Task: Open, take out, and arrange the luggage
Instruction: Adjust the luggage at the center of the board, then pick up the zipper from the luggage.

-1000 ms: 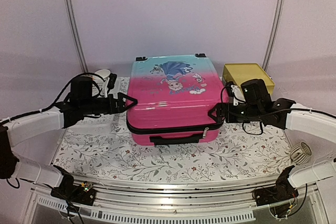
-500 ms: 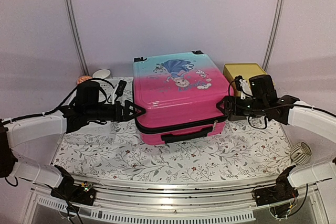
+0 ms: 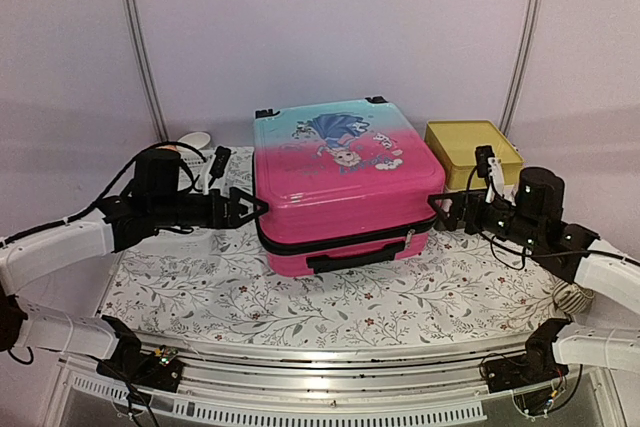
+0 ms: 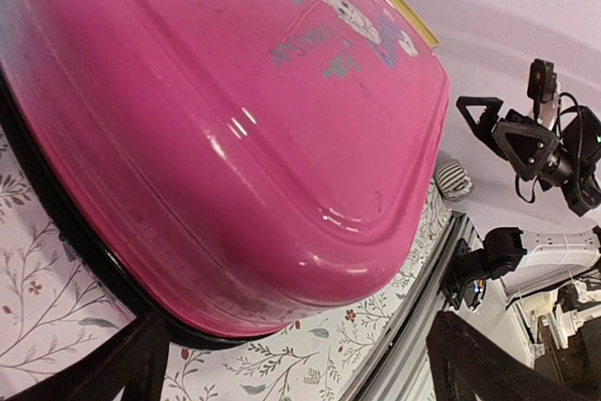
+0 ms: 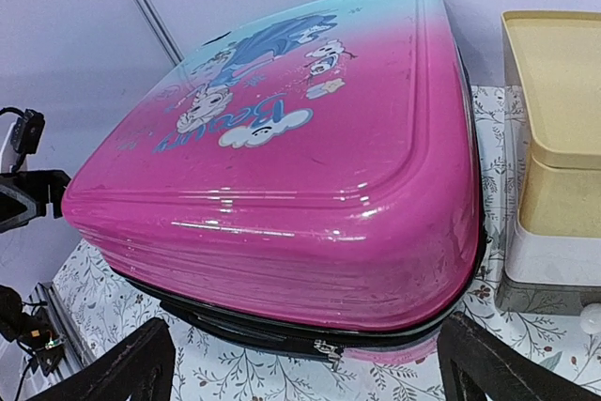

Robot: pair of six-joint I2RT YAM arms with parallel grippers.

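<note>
The luggage (image 3: 340, 182), a pink-to-turquoise hard-shell suitcase with a cartoon print, lies flat and zipped shut on the floral cloth, handle (image 3: 360, 256) toward me. My left gripper (image 3: 250, 209) is open with its tips at the suitcase's left side. My right gripper (image 3: 447, 212) is open, just off the right side. In the left wrist view the pink shell (image 4: 235, 119) sits beyond the open gripper (image 4: 300, 373). In the right wrist view the shell (image 5: 300, 166) and a zipper pull (image 5: 327, 349) lie between the spread fingers (image 5: 122, 363).
A yellow-topped box (image 3: 472, 147) stands right of the suitcase and also shows in the right wrist view (image 5: 559, 138). A white basket (image 3: 205, 162) with a bowl (image 3: 195, 139) stands at the back left. A ribbed white object (image 3: 573, 292) lies at the right edge of the floral cloth (image 3: 350, 297).
The suitcase has shifted right and turned slightly. My left gripper stayed roughly where it was. My right gripper has drawn back to the right, away from the suitcase's side.
</note>
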